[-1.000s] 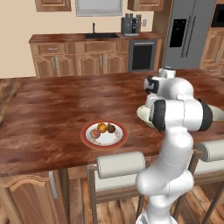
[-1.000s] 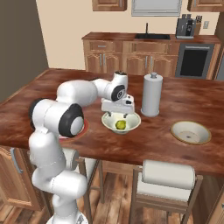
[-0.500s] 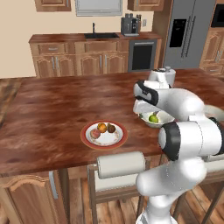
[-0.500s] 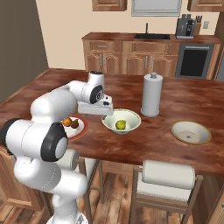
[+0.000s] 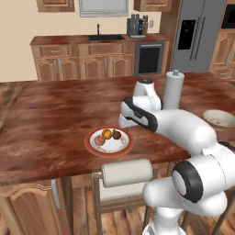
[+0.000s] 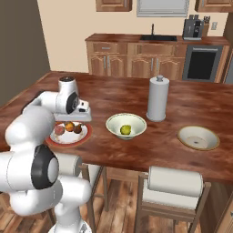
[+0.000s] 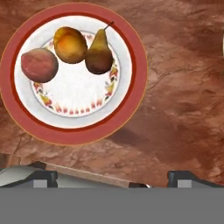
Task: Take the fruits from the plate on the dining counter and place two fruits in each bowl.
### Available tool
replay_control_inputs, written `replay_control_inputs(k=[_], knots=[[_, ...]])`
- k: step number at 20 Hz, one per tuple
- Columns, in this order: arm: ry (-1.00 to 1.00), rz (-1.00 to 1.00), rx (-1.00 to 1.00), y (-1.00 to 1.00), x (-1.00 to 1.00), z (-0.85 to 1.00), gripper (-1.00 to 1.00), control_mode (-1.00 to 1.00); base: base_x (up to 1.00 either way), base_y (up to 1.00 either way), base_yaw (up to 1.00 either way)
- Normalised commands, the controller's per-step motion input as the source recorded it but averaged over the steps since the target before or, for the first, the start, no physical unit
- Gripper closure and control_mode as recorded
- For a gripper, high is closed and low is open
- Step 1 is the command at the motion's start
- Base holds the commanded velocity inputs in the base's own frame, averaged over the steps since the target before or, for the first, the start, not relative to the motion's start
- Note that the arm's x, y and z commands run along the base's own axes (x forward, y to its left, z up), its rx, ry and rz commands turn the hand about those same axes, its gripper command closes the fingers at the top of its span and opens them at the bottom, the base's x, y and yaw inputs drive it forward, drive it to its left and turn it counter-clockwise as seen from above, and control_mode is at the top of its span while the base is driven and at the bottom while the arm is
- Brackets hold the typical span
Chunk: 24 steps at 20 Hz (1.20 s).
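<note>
Hand [image 7: 112, 177] wide open, nothing held, hanging over the desk [image 5: 50, 114] just beside the plate [image 7: 131, 105]. Fingertips [image 7: 41, 177] show far apart at the bottom of the hand view, bare wood between them.

Progress, as I judge it: one of four done. Yellow-green fruit [image 6: 125, 130] already sits in the deep cream bowl [image 6: 113, 125]. Tan-rimmed bowl [image 6: 198, 138] holds nothing I can see. Three fruits left on the plate, so one more is owed to the cream bowl and two to the tan one.

Plate contents, hand view: pinkish red fruit [image 7: 39, 65] at 9 o'clock on the plate, orange fruit [image 7: 70, 44] at 11 o'clock, dark brown pear-shaped fruit [image 7: 98, 54] at 1 o'clock, touching the orange one. Pinkish one lies just beside the orange, contact uncertain.

Relative to my hand: plate lies toward 11 o'clock in the hand view, fruits on its far half. In the right base view the cream bowl sits at 3 o'clock from the plate, the tan bowl farther out the same way, a tall paper-towel roll [image 6: 157, 98] behind and between them.
</note>
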Motion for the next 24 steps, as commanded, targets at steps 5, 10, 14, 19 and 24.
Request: replay_control_inputs(k=[5, 10, 14, 19, 24], knots=[[-0.11, 0.00, 0.00, 1.00, 0.00, 0.00, -1.00, -1.00, 0.00, 0.00, 0.00], [-0.04, -0.01, -0.02, 1.00, 0.18, -0.06, -1.00, -1.00, 0.00, 0.00, 0.00], [0.01, 0.00, -0.01, 0.56, 0.41, -0.47, -1.00, -1.00, 0.00, 0.00, 0.00], [0.00, -0.06, 0.05, 0.11, 0.34, -0.22, -1.00, -1.00, 0.00, 0.00, 0.00], [0.03, -0.03, 0.02, 0.00, 0.07, -0.02, -1.00, -1.00, 0.00, 0.00, 0.00]])
